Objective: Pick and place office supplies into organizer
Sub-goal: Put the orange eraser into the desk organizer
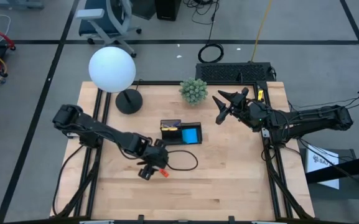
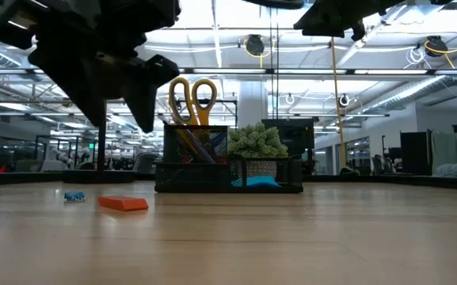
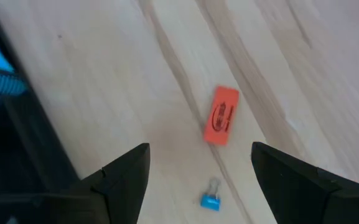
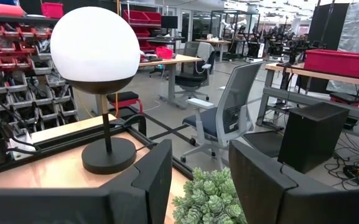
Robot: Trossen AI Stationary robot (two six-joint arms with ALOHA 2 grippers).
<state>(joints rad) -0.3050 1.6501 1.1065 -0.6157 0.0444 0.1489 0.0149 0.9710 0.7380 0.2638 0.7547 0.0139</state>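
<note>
Pale wooden table [image 1: 229, 174] — organizer [image 1: 180, 134], lamp [image 1: 128, 101], plant ball [image 1: 193, 91], orange eraser [image 3: 221, 116], blue clip [image 3: 211, 200].

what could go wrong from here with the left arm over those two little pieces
The left pincer hangs open over the orange eraser and the tiny blue binder clip, which lie close together, so closing might catch both or knock one away. The eraser lies flat on the table and may slip from the fingertips. The organizer already holds scissors standing upright, which a carried piece could bump.
</note>
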